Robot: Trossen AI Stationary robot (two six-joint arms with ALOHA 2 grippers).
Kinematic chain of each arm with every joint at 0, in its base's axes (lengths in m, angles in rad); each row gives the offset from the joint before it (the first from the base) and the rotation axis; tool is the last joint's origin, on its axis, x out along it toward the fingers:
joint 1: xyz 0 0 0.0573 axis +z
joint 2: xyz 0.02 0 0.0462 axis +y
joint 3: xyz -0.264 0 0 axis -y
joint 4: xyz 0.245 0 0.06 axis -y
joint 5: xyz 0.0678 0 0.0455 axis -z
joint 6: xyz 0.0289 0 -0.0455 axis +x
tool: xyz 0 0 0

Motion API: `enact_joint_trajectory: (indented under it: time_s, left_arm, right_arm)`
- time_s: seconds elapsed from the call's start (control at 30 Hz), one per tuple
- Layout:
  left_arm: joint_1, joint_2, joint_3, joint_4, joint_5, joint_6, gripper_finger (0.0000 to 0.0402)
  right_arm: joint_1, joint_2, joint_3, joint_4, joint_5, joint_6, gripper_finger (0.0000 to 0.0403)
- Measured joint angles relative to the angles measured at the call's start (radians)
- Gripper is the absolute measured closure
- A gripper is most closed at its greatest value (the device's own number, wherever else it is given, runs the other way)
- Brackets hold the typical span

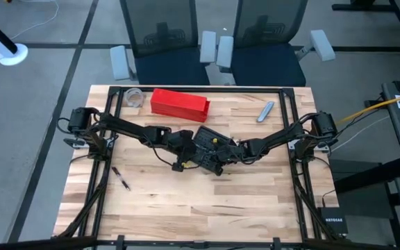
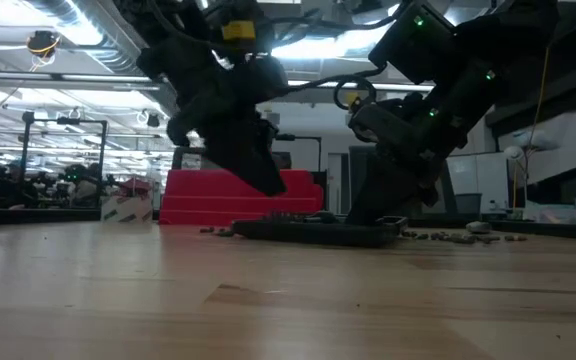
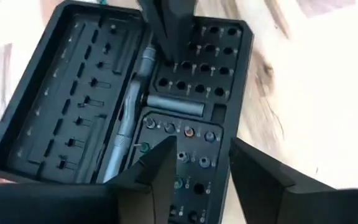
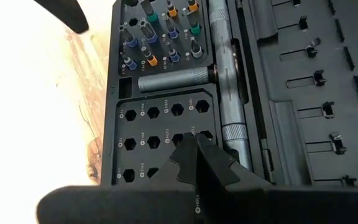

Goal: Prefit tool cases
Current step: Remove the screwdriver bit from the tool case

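**Black case open at the table's middle, both grippers over it**

Black plastic, the case (image 1: 210, 149) lies opened flat near the centre of the wooden table (image 1: 186, 201), both halves up, a metal driver (image 3: 129, 118) along the hinge. The left gripper (image 3: 201, 171) hovers over the socket half, fingers spread, holding nothing. The right gripper (image 4: 197, 158) sits low over the empty sockets, fingers together on nothing. A red box (image 1: 179, 104) lies toward the far edge, loose bits (image 2: 458, 237) beside the case.
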Motion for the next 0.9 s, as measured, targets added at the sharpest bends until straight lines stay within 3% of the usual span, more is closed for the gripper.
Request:
enact_joint_trajectory:
  time_s: [0.5,0.67,0.9]
  left_arm:
    - [0.071,0.005,-0.001,-0.081,-0.004,0.207,0.0263]
    - [0.075,0.005,-0.001,-0.081,0.054,0.254,0.0263]
    - [0.071,0.017,-0.001,-0.080,0.060,0.304,0.0263]
  right_arm:
    - [0.000,0.000,0.000,0.000,0.000,0.000,0.0403]
    - [0.000,0.000,0.000,0.000,-0.001,0.000,0.0403]
    - [0.000,0.000,0.000,0.000,0.000,0.000,0.0403]
